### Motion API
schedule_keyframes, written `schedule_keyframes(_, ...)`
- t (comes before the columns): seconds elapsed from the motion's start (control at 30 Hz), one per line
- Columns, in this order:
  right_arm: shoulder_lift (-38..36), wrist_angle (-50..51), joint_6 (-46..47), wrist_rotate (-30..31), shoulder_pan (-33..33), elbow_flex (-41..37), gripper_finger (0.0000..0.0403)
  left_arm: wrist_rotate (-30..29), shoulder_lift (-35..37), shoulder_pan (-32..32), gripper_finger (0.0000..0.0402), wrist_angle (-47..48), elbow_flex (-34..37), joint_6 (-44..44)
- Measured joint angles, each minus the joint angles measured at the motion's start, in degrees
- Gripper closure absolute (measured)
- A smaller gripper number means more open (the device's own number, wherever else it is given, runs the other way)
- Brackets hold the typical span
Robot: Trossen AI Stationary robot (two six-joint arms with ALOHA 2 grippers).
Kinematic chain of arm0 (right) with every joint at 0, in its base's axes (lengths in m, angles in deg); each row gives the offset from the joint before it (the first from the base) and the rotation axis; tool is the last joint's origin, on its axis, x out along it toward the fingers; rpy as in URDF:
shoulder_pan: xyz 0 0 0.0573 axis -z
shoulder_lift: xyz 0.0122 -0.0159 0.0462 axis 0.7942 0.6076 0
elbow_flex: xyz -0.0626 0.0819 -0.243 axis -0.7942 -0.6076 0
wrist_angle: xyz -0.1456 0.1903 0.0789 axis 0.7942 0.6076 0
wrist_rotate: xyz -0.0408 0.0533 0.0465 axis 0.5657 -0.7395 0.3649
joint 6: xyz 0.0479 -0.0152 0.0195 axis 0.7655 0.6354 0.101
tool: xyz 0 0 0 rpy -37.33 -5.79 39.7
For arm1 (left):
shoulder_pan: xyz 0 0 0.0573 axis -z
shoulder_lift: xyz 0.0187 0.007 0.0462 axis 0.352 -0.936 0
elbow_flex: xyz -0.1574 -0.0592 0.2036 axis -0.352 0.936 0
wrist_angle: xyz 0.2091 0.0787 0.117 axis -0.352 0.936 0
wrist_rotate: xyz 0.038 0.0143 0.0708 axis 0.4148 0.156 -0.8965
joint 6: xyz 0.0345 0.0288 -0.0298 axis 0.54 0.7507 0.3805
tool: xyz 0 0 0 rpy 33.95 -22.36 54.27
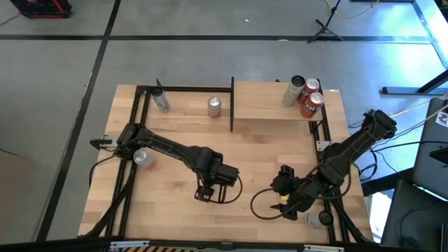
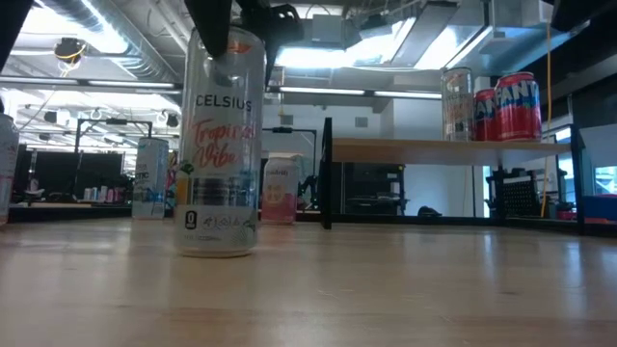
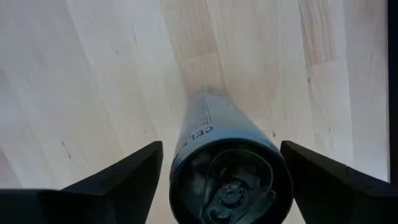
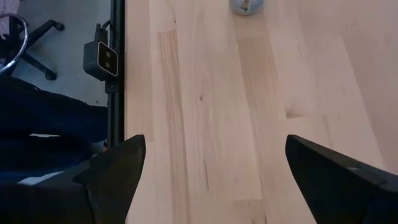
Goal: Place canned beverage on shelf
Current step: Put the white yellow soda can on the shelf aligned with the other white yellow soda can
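A tall silver Celsius can (image 2: 220,145) stands upright on the wooden tabletop near its front middle. My left gripper (image 1: 210,189) hangs over it, open, fingers pointing down. In the left wrist view its two fingers stand on either side of the can's top (image 3: 230,180), and I cannot tell whether they touch it. The shelf (image 1: 269,105), a pale wood panel on black posts, stands at the far right and carries three cans (image 1: 308,96) at its right end. It also shows in the low view (image 2: 434,147). My right gripper (image 1: 283,199) is open and empty over the near right of the table (image 4: 214,140).
Loose cans stand at the far left (image 1: 161,101), the far middle (image 1: 214,106), under the left arm (image 1: 143,157) and at the near right corner (image 1: 318,218). A black metal frame (image 1: 136,112) edges the table. A black post (image 1: 232,105) marks the shelf's left end.
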Motion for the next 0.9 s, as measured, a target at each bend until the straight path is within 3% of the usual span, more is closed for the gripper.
schedule_keyframes(0.33,0.0,-0.26,-0.49,0.02,0.0,-0.02,0.0029,-1.91,5.14,2.06,0.0086,0.92,-1.87,-3.92)
schedule_keyframes(0.6,0.04,-5.98,-0.7,0.22,0.0,-0.04,0.0029,-9.63,16.45,6.68,0.0085,1.05,-1.27,-15.65)
schedule_keyframes(0.77,0.07,-10.53,-2.6,4.1,0.76,-0.04,0.0029,-16.69,23.47,11.56,0.0085,1.18,2.82,-22.83)
schedule_keyframes(0.9,0.2,-15.99,-3.87,8.14,2.01,-0.03,0.0029,-21.19,30.13,15.55,0.0085,0.53,10.01,-29.13)
